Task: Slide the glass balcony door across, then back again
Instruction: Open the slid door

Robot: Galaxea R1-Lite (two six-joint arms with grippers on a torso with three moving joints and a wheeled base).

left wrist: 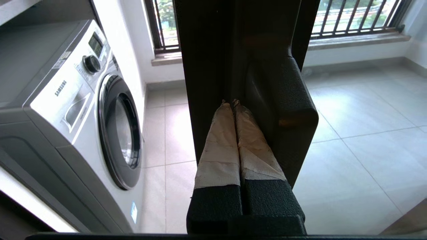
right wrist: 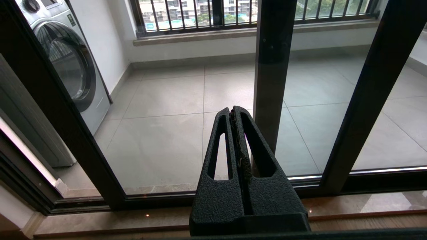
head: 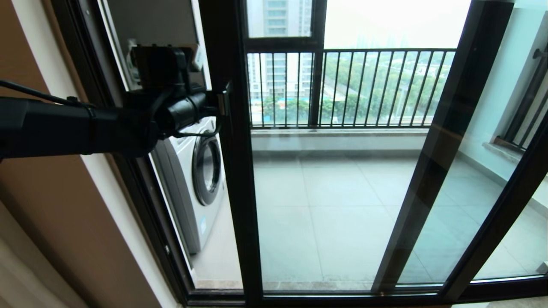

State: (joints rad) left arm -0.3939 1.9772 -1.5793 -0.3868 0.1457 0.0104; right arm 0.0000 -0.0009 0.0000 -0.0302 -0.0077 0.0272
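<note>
The glass balcony door [head: 325,205] stands a little way off the left jamb, leaving a narrow gap there. My left gripper [head: 216,107] reaches to the door's left upright [head: 234,179] at about chest height. In the left wrist view the left gripper [left wrist: 232,101] is shut, with its taped fingers [left wrist: 218,140] pressed together and nothing between them. Their tips touch the upright beside the black latch handle [left wrist: 287,110]. My right gripper [right wrist: 232,109] is shut and empty, held low in front of the door's glass [right wrist: 160,133]; it does not show in the head view.
A white washing machine [head: 201,171] stands on the balcony behind the gap. The latchless panel's upright [head: 428,171] shows through the glass. Black-barred railing windows [head: 351,85] close the far side. The fixed jamb [head: 128,192] is at left, and the floor track [right wrist: 100,220] runs below.
</note>
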